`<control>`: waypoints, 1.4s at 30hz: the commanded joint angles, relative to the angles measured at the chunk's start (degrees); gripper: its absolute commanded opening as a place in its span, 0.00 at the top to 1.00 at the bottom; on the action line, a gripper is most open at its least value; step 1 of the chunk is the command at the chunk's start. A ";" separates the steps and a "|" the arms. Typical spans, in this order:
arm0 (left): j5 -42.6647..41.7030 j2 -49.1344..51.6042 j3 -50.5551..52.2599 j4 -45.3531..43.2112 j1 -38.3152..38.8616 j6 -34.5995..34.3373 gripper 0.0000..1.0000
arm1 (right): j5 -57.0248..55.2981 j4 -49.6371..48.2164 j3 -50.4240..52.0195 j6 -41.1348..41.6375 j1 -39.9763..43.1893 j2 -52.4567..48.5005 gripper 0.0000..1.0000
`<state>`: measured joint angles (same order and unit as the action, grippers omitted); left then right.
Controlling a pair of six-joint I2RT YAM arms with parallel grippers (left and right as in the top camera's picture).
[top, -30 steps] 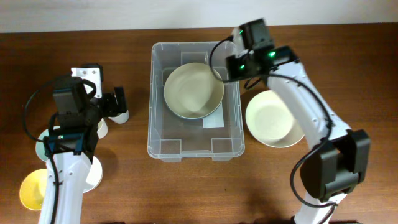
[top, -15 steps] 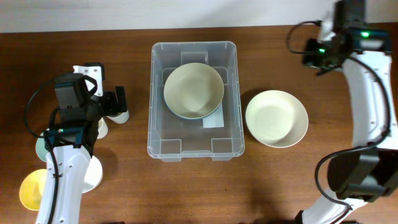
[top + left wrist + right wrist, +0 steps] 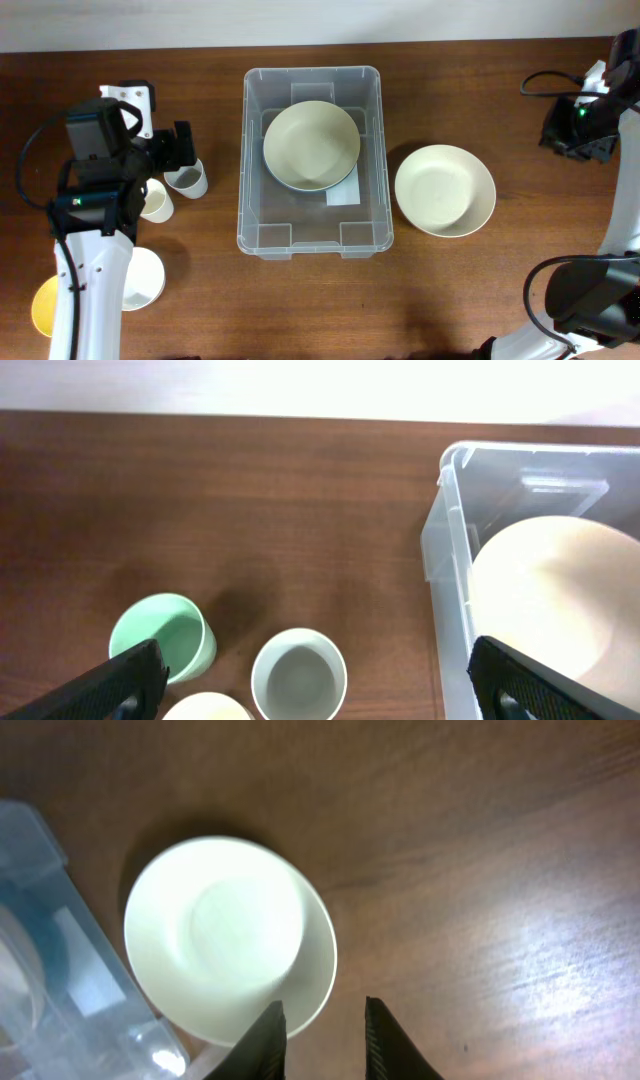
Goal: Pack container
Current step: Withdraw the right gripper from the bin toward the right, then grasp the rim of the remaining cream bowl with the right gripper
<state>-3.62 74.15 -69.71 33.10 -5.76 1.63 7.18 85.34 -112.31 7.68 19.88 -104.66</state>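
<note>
The clear plastic container [image 3: 311, 232] stands mid-table with a pale green bowl [image 3: 311, 145] inside it over a white label. A second cream bowl [image 3: 445, 190] lies on the table to its right. My left gripper [image 3: 185, 150] is wide open over a grey-white cup [image 3: 298, 678], with the container's wall [image 3: 445, 540] to its right; its fingers frame the cup in the left wrist view [image 3: 315, 680]. My right gripper [image 3: 572, 135] is high at the far right, nearly shut and empty [image 3: 325, 1035], beside the cream bowl's rim [image 3: 225, 935].
A mint green cup [image 3: 165, 638] and a cream cup [image 3: 155, 200] stand next to the grey-white cup [image 3: 187, 180]. A white cup [image 3: 140, 278] and a yellow bowl [image 3: 45, 305] sit at the front left, partly under the left arm.
My right arm has swung from the container's far right corner out to the table's right edge. My left arm has shifted slightly back and left.
</note>
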 commanded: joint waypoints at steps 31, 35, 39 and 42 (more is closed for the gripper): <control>2.12 -1.55 -1.68 8.11 -0.31 -0.76 0.01 | 8.33 -34.67 46.64 0.42 -0.42 1.01 0.37; 2.12 -1.55 -1.68 8.17 -0.31 -0.76 0.01 | 9.35 -38.16 48.94 2.27 -0.44 0.02 0.44; 2.12 -1.55 -1.68 8.15 -0.31 -0.76 0.00 | 9.35 -38.77 49.07 2.29 -0.96 -0.68 0.58; 2.12 -1.55 -1.68 8.17 -0.31 -0.76 0.01 | 9.33 -39.10 49.07 3.02 -1.53 -0.68 0.69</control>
<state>-1.91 73.60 -70.41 41.17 -5.76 1.43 15.62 46.61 -63.61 9.61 19.35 -104.55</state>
